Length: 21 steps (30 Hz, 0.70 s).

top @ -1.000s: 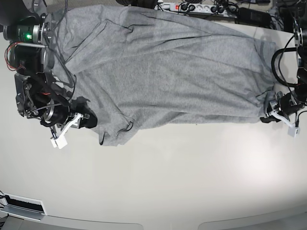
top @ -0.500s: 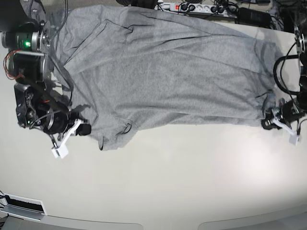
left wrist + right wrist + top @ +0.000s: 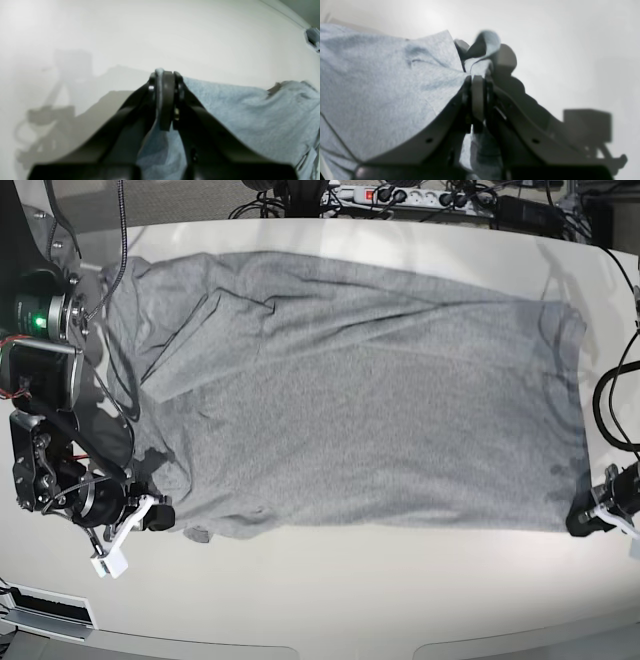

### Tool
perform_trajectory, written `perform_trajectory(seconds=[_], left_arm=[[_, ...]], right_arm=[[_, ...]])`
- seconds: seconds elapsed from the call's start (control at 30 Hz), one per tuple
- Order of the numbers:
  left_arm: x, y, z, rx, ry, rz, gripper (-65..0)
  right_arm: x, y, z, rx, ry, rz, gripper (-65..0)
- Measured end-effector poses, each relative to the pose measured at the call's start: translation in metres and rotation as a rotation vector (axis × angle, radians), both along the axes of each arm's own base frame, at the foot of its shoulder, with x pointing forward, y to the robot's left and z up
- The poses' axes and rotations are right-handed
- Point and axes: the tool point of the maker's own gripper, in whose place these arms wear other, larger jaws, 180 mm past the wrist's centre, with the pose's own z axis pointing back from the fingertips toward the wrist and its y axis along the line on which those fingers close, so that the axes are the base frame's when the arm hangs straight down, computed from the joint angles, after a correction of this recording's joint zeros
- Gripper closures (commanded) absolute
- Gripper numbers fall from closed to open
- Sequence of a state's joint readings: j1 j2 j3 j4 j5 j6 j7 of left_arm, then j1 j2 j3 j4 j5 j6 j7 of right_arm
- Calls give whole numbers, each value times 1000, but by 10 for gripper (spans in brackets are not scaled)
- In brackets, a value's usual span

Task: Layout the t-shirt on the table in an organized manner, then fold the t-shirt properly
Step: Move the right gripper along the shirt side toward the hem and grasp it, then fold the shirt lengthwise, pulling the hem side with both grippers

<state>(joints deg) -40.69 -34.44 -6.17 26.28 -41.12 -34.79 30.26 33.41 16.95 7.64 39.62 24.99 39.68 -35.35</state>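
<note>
Right gripper (image 3: 478,82) has just clenched on the t-shirt (image 3: 350,390) near 8 o'clock; left gripper (image 3: 165,100) stays clamped on the hem corner at 4 o'clock. Since a second ago the shirt is drawn nearer and flatter: spreading almost done. Table (image 3: 350,600) bare along 6 o'clock.

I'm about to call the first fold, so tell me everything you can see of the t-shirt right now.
The t-shirt is heather-grey knit cotton by its look, spread nearly flat across the table in the base view, lengthwise left to right. No lettering shows. Soft wrinkles run near its far edge, and a sleeve lies folded over at the left end. The right gripper pinches its near-left corner, which is bunched; the left gripper pinches its near-right corner. Both jaws are shut on fabric.
</note>
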Motion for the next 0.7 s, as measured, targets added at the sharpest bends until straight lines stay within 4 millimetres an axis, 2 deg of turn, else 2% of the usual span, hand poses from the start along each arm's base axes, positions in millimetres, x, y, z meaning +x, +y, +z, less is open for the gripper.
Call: perform_trajectory(seconds=[0.13,0.2,0.27,0.47,0.57,0.7], left_arm=[[9,0,14,4,-23,-3,0],[9,-1,13,2,-9,-11,0],[4,-5,6,3,37,-30,0],[-19,-30,-17,-64,117,-138,0],[-32,-27,-31,-65,151,-134,0],[-51,-17,-47,-49,205,-117,0]], right_arm=[[15,-10,20,-15,-37,-8,0],[17,-15,25,-29,-26,-4,0],[12,-10,25,7,12,6,0],[-14,3,5,72,137,42,0],[-22,2,-3,64,168,48,0],[-44,-3,-22,36,237,62,0]])
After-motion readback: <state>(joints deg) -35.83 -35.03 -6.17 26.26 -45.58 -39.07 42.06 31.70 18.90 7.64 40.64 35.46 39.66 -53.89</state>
